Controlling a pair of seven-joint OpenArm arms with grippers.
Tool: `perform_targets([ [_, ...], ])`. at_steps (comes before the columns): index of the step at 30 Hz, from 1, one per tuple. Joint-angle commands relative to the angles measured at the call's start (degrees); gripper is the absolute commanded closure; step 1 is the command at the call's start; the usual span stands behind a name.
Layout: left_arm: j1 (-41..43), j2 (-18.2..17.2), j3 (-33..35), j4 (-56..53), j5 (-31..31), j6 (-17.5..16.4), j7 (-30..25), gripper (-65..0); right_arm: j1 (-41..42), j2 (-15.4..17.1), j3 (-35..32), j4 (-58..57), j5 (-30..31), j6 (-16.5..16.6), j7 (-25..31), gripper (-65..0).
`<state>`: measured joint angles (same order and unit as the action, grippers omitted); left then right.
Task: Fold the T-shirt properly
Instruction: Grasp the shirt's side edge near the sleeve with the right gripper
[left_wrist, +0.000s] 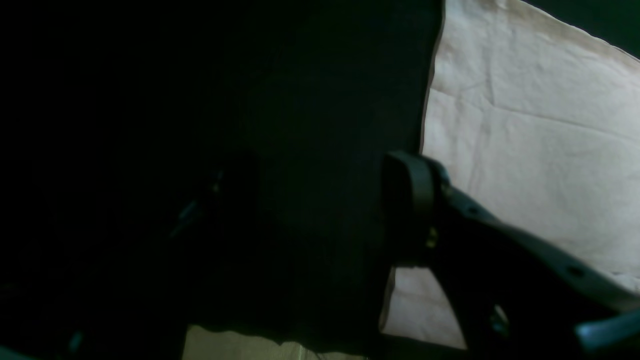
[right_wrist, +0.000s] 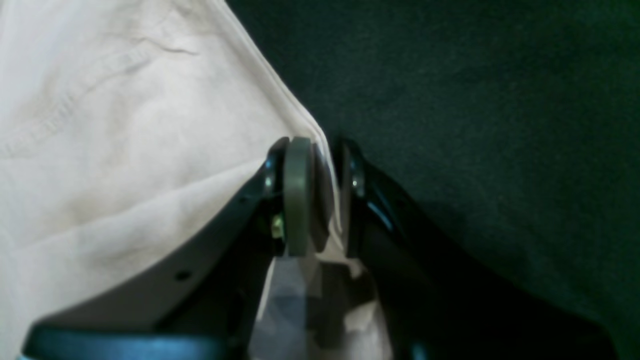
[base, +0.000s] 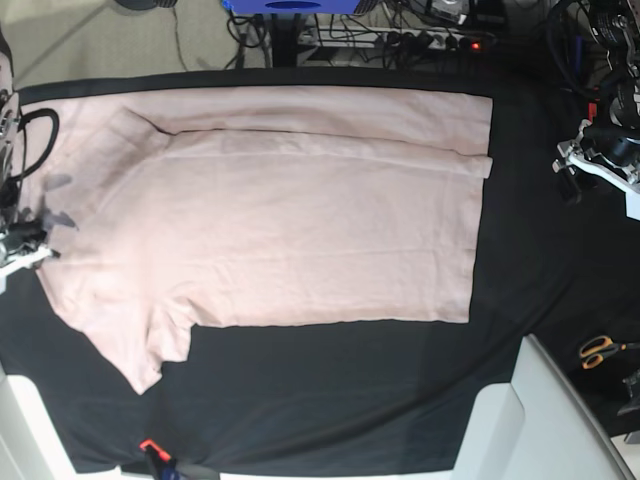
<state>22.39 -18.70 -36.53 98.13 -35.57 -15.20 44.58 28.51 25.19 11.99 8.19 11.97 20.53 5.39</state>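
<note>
Pale pink T-shirt (base: 300, 220) lies flat, top edge folded; right gripper (right_wrist: 327, 195) pinches its edge; left gripper (left_wrist: 310, 210) gapes.

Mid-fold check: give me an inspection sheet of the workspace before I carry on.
Surface: black table cloth covers the table.
Job's things: T-shirt, pale pink, lies spread flat, its far edge already folded over, one sleeve sticking out toward the near side.
Clutter: scissors with orange handles at the table's edge; a small orange-tipped item by the near edge.
Grippers: right gripper pinches the shirt's edge; left gripper stands open over the cloth beside the shirt, holding nothing.
Cables: bundles behind the table and a black cable beside the right arm.
Surroundings: blue box behind the table.
</note>
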Motion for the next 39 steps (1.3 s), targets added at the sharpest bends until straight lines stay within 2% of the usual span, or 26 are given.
perform_targets([
  [1, -0.1, -0.9, -0.3, 0.8, -0.5, -0.1, -0.8, -38.2, 1.2, 0.9, -0.2, 0.7, 0.3, 0.4, 0.5, -8.9],
  [4, -0.1, -0.9, -0.1, 0.8, -0.5, -0.1, -0.8, -38.2, 1.1, 0.9, -0.2, 2.3, 0.3, 0.5, 0.5, -8.1],
  [8, -0.5, -0.9, 0.1, 0.8, -0.5, -0.1, -0.8, -38.2, -1.1, 1.0, -0.2, 7.8, 0.3, 0.7, 0.2, -1.4],
  [11, -0.5, -0.9, 0.1, 0.8, -0.5, -0.1, -0.8, -38.2, -3.0, 1.1, 0.0, 12.2, 0.3, 0.8, -4.5, -0.8],
  [16, -0.6, -0.9, 0.1, 0.8, -0.5, -0.1, -0.7, -38.2, -9.1, 1.0, 0.5, 24.8, 0.4, 0.7, -8.8, -0.8],
  [22, -0.6, -0.9, 0.1, 0.8, -0.5, -0.1, -0.7, -38.2, -14.4, 0.9, 0.7, 37.8, 0.6, 0.5, -18.7, -0.6],
  [25, -0.6, -0.9, 0.1, 0.8, -0.5, -0.1, -0.7, -38.2, -17.8, 0.5, 4.3, 44.1, 0.6, 0.5, -22.0, -0.6],
  [28, -0.6, -0.9, 0.1, 0.8, -0.5, -0.1, -0.7, -38.2, -19.5, -1.3, 8.2, 48.9, 0.6, 1.0, -27.1, -0.6],
  [30, -0.7, -0.9, 0.1, 0.7, -0.5, -0.1, -0.7, -38.2, -19.8, -1.6, 9.2, 49.9, 0.6, 1.0, -28.1, -1.5],
  [31, -0.7, -0.9, 0.1, 0.7, -0.5, -0.1, -0.7, -38.2, -19.8, -1.7, 9.3, 49.8, 0.6, 0.8, -27.8, -2.7],
  [33, -0.7, -0.9, 0.1, 0.7, -0.5, -0.1, -0.7, -38.2, -18.8, -1.9, 9.1, 49.8, 0.6, 0.4, -26.5, -11.0],
  [37, -0.6, -0.9, 0.1, 0.7, -0.5, -0.1, -0.7, -38.2, -15.4, -2.3, 8.8, 47.6, 0.4, 0.4, -26.4, -41.4],
  [39, -0.3, -0.9, 0.1, 0.7, -0.5, -0.1, -0.7, -38.2, -12.6, -2.2, 8.8, 43.1, 0.3, 0.4, -26.4, -52.8],
])
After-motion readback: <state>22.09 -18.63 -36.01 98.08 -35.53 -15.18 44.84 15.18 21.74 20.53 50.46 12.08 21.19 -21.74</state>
